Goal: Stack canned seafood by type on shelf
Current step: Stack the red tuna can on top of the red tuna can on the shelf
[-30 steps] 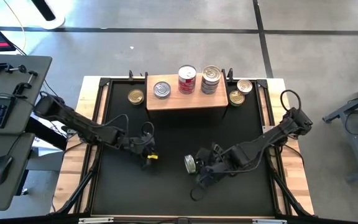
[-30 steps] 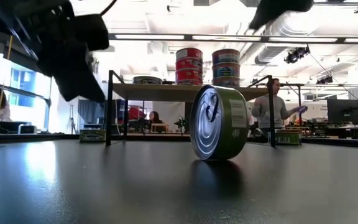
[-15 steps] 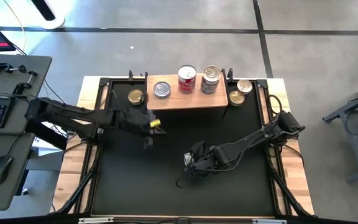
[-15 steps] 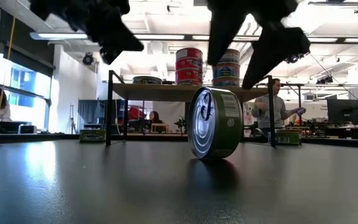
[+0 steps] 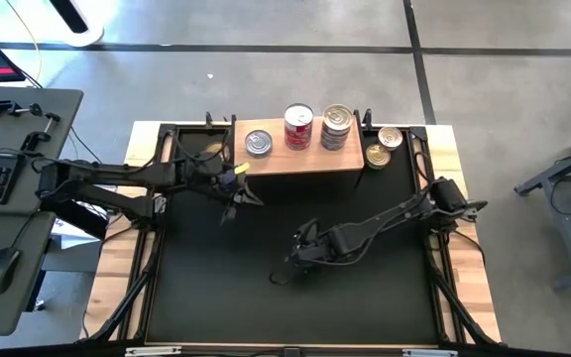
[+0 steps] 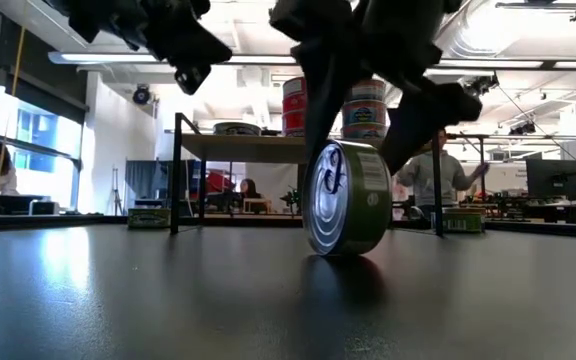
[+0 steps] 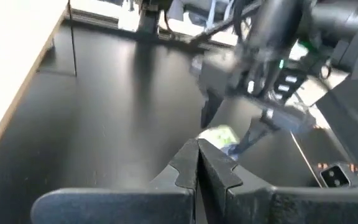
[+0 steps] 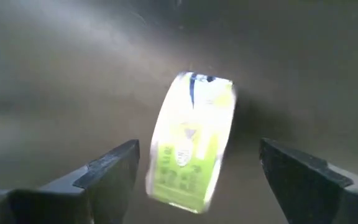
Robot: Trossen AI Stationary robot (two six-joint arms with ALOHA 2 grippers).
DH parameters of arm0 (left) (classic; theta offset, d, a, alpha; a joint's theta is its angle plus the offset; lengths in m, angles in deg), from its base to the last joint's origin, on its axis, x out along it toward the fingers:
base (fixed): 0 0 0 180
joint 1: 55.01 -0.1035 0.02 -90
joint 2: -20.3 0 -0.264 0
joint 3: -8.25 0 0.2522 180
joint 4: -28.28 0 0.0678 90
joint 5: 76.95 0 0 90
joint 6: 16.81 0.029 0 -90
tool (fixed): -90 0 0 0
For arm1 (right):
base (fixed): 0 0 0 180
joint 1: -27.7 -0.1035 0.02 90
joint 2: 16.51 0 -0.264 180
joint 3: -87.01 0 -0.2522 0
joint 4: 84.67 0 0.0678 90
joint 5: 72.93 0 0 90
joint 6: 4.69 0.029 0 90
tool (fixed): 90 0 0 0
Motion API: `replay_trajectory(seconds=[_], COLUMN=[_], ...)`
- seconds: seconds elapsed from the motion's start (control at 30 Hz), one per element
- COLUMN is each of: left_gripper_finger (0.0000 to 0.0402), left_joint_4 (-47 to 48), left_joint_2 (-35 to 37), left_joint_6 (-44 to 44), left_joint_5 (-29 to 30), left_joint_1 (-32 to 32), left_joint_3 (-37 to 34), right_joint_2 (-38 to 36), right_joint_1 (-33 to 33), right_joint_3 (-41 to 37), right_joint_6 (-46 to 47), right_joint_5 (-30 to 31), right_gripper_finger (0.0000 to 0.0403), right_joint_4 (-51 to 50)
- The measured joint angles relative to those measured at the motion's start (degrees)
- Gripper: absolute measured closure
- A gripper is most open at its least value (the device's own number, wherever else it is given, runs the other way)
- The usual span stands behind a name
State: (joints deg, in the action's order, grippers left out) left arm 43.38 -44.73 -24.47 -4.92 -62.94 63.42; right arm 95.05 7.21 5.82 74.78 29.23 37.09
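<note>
A green-labelled can (image 6: 346,198) stands on its edge on the black mat (image 5: 216,288), its silver lid facing sideways. My right gripper (image 8: 197,149) hangs open just above it and points steeply down. One finger (image 8: 114,168) stands on each side of the can, with a gap showing. My left gripper (image 7: 197,165) is shut on nothing and raised above the mat near the left front of the shelf (image 5: 295,164). On the shelf sit a single silver-lidded can (image 5: 258,143), a red stack (image 5: 298,127) and a bluish stack (image 5: 336,127).
Two cans (image 5: 377,155) (image 5: 390,137) lie on the mat by the shelf's right end. Another can (image 5: 209,151) lies by its left end, partly under my left arm. The near half of the mat is bare but for the green can. People and desks show beyond the table.
My left gripper has risen and gone toward the far edge, up to the shelf's left front, and has rolled. My right gripper has come down and toward the table's left over the green can, and its wrist has rolled. The can still stands on its edge.
</note>
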Motion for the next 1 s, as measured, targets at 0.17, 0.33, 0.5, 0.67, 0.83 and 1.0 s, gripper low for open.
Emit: replay_trajectory(seconds=[0.17, 0.33, 0.5, 0.67, 0.83, 1.0], left_gripper_finger=[0.0401, 0.0401, 0.0401, 0.0401, 0.0401, 0.0401], left_joint_4=[-6.1, -18.5, -22.7, -23.2, -24.1, -23.2], left_joint_2=[0.6, 2.7, 5.7, 11.9, 18.8, 22.9], left_joint_6=[-5.2, -10.4, -14.5, -16.2, -15.9, -15.8], left_joint_5=[0.0, 0.3, 4.5, 6.8, 11.2, 11.7], left_joint_1=[-0.3, -1.0, -1.9, -1.9, -1.9, -1.8], left_joint_3=[0.0, 0.1, 0.0, 0.0, 1.9, 4.4], right_joint_2=[2.2, 2.3, 2.3, 0.5, -3.9, -7.4], right_joint_1=[0.1, -0.4, -1.0, -1.4, 1.2, 7.9], right_joint_3=[0.0, 0.0, 0.0, 1.1, 4.9, 5.8], right_joint_6=[-1.7, -1.9, -3.0, -7.2, -15.6, -23.7], right_joint_5=[-1.6, -1.7, -1.5, -1.0, 4.8, 17.7], right_gripper_finger=[0.008, 0.0108, 0.02, 0.0284, 0.0283, 0.0283], right_joint_4=[0.7, 0.2, -0.2, -1.5, 3.0, 19.1])
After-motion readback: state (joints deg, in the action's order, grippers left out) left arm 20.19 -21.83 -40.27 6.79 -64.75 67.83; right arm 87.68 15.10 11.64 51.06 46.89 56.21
